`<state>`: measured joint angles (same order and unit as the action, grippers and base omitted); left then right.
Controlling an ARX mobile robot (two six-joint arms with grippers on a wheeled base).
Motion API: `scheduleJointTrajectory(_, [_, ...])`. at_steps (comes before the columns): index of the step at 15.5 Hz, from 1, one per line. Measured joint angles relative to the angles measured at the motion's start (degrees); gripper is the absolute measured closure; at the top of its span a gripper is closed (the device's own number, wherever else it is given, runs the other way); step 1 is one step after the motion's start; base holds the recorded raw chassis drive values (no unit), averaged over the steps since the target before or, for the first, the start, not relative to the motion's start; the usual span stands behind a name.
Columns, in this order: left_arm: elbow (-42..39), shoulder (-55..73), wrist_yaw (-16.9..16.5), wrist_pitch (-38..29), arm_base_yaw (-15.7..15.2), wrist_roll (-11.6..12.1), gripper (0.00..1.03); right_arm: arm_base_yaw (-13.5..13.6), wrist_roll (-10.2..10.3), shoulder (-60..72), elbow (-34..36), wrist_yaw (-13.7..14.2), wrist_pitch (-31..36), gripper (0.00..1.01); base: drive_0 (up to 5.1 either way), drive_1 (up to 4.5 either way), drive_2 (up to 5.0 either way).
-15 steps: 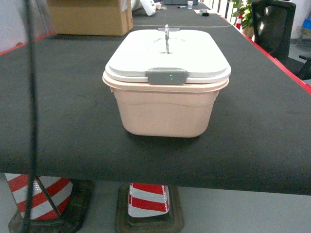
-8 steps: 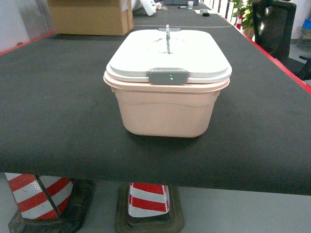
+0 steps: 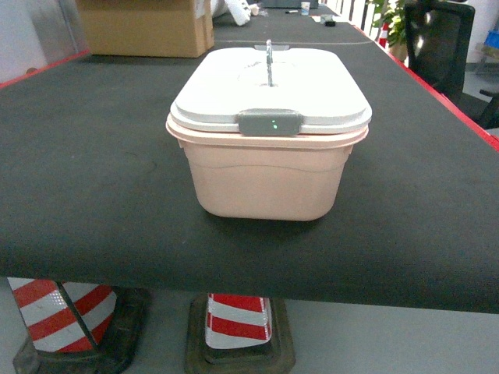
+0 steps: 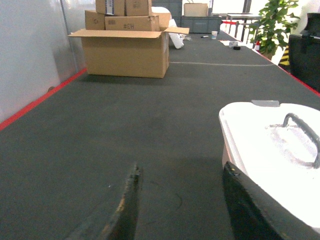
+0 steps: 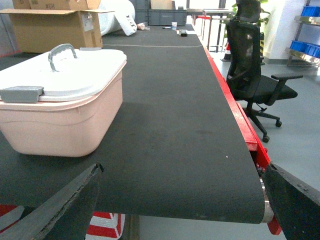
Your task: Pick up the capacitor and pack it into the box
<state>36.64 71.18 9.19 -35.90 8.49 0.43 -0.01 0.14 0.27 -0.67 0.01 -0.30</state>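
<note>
The box (image 3: 265, 179) is a salmon-pink tub standing mid-table near the front edge, its white lid (image 3: 269, 86) down and the grey latch (image 3: 270, 122) facing me. Neither gripper shows in the head view. In the left wrist view my left gripper (image 4: 181, 170) is open and empty, low over the black mat, its right finger just beside the box (image 4: 280, 160). My right gripper (image 5: 182, 170) is wide open and empty near the table's front edge, to the right of the box (image 5: 60, 120). The capacitor is out of view in every frame.
An open brown carton (image 4: 125, 52) stands at the far left of the table. A red strip (image 5: 235, 110) marks the table's right edge, with a black office chair (image 5: 252, 75) beyond it. Striped cones (image 3: 238, 319) stand under the front edge.
A thin dark cable that hung down the left side of the head view one second ago is gone. The box has not moved.
</note>
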Motion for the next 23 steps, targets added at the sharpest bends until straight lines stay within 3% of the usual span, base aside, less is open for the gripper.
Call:
scheduleJointTrajectory(4, [-13.51,-7.74,-3.08,-4.17,-2.19,-0.04,0.99,0.00,0.00,0.00,0.00,0.00,-0.02,0.03,0.0,0.00,0.0])
scheduleJointTrajectory(5, [-16.37,-10.14,-3.63,-4.96,-2.93,-0.20,1.01,0.00,0.00,0.00,0.00,0.00,-0.02,0.03,0.0,0.00,0.0])
scheduleJointTrajectory(8, [-21.79,-14.69,-4.63,-5.22,-4.28,-0.22,1.01,0.00,0.00,0.00,0.00,0.00,0.00,0.03,0.0,0.00,0.0])
scheduleJointTrajectory(10, [-25.09,-18.53,-8.76,-4.68,-7.43,-0.20,1.01,0.00,0.00,0.00,0.00,0.00,0.00,0.03,0.0,0.00,0.0])
scheduleJointTrajectory(12, [-27.39,-22.12,-8.61,-3.69,-8.83,-0.26,1.01,0.00,0.00,0.00,0.00,0.00,0.00,0.03,0.0,0.00,0.0])
scheduleJointTrajectory(19, [-33.79,-37.59,-9.16,5.77,-8.48,-0.24,1.01,0.00,0.00,0.00,0.00,0.00,0.00,0.03,0.0,0.00,0.0])
scheduleJointTrajectory(20, [-35.34,-38.64,-9.16,3.37,-8.48,-0.24,1.01,0.00,0.00,0.00,0.00,0.00,0.00,0.03,0.0,0.00,0.0])
scheduleJointTrajectory(23, [-35.87,-45.31,-9.18,10.32,-8.48,-0.24,1.01,0.00,0.00,0.00,0.00,0.00,0.00,0.03,0.0,0.00,0.0])
